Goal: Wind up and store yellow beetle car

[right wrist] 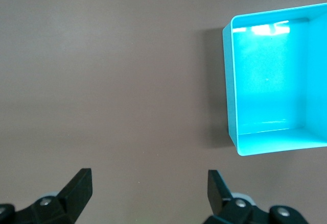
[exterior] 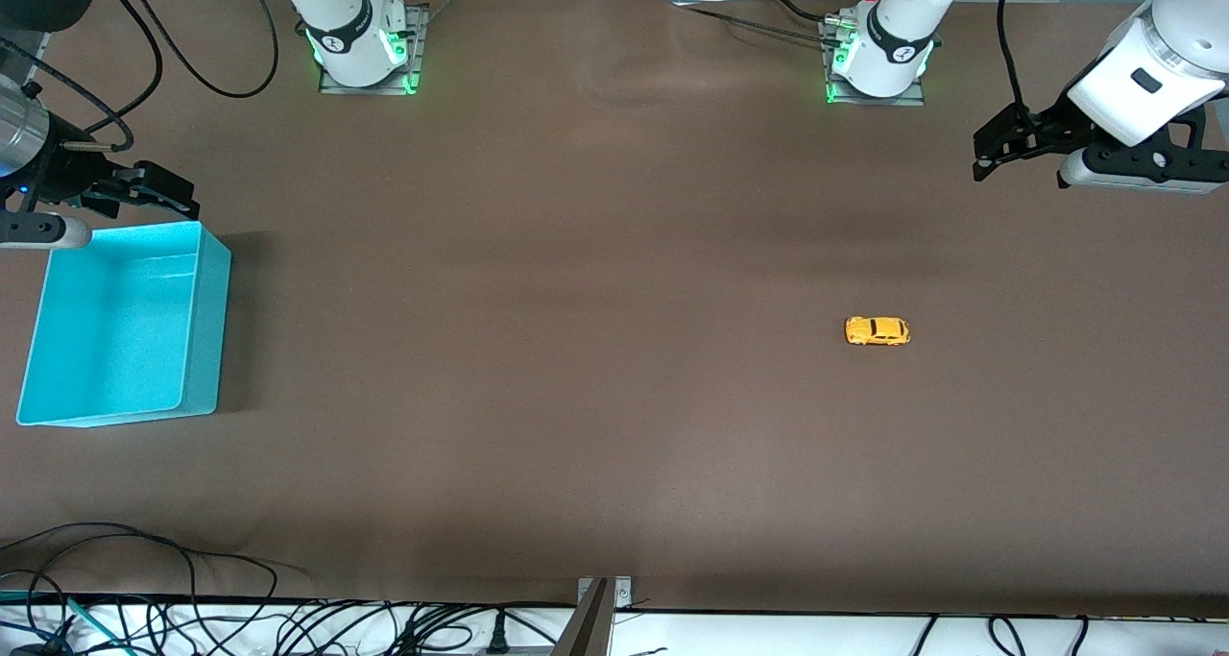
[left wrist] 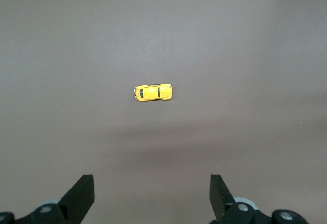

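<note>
Front view: car on its wheels on brown table, toward left arm's end, well apart from bin. Yellow-orange, rounded body, dark windows; lying lengthwise along the table, alone on bare surface.

Bin turquoise, open-topped, at right arm's end; nothing visible inside.

Left gripper up in the air over left arm's end of table, clear of car, fingers spread wide, holding nothing. Right gripper up in the air well above bin's rim and off to its side, fingers likewise wide apart, holding nothing. Both arms waiting.

Left wrist view: car seen from above, centred ahead of left gripper, two dark fingertips set far apart, bare table between. Right wrist view: bin off to one side of right gripper, fingertips wide, only table between them.

Cables along table edge nearest front camera.
</note>
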You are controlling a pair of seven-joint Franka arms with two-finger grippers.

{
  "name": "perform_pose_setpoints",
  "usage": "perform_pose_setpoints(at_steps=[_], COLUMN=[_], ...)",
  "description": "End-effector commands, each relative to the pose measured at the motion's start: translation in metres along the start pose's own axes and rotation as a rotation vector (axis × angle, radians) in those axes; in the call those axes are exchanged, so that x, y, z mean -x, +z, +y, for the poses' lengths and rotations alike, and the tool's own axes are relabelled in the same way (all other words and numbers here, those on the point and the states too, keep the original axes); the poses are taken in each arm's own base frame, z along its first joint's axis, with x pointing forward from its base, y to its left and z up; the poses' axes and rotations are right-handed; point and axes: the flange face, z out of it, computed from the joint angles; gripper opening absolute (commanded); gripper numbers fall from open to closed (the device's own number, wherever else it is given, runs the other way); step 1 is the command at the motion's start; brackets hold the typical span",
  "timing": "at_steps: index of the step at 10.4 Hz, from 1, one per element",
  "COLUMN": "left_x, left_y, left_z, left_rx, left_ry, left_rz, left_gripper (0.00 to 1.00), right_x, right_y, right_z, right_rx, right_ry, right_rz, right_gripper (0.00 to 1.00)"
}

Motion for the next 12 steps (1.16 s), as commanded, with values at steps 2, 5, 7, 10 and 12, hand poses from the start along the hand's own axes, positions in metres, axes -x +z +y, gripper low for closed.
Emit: perform_pose_setpoints(at_steps=[2,5,7,10,12], left_x=[-0.0015,-0.0016,0.0000,0.0003,0.0007], left_y=[-0.0058,-0.0051,-0.0057,-0.0055,-0.0033], left_z=[0.0010,0.0002,-0.0007,-0.0007,-0.0008], left_rx=[0.006,0.006,0.006,0.005,0.005], left_ry=[0.005,0.004,0.002,0.002,0.002], left_rz=[-0.003,-0.004,-0.012,-0.015,-0.026], left_gripper=[1.00,1.00,1.00,1.00,1.00], right_x=[-0.0028,-0.0025,-0.0072,-0.0086,-0.0092], right_y=[-0.0043,-0.0026,0.0022,0.0047,0.0048], right_z=[-0.0005,0.0023,0.0016,0.0010,0.0032], right_rx=[-0.005,-0.004,-0.008,-0.012,-0.015], right_ry=[-0.002,0.001,0.002,0.000,0.003], right_rz=[0.001,-0.005,-0.008,-0.011,-0.011], right_gripper=[1.00,1.00,1.00,1.00,1.00])
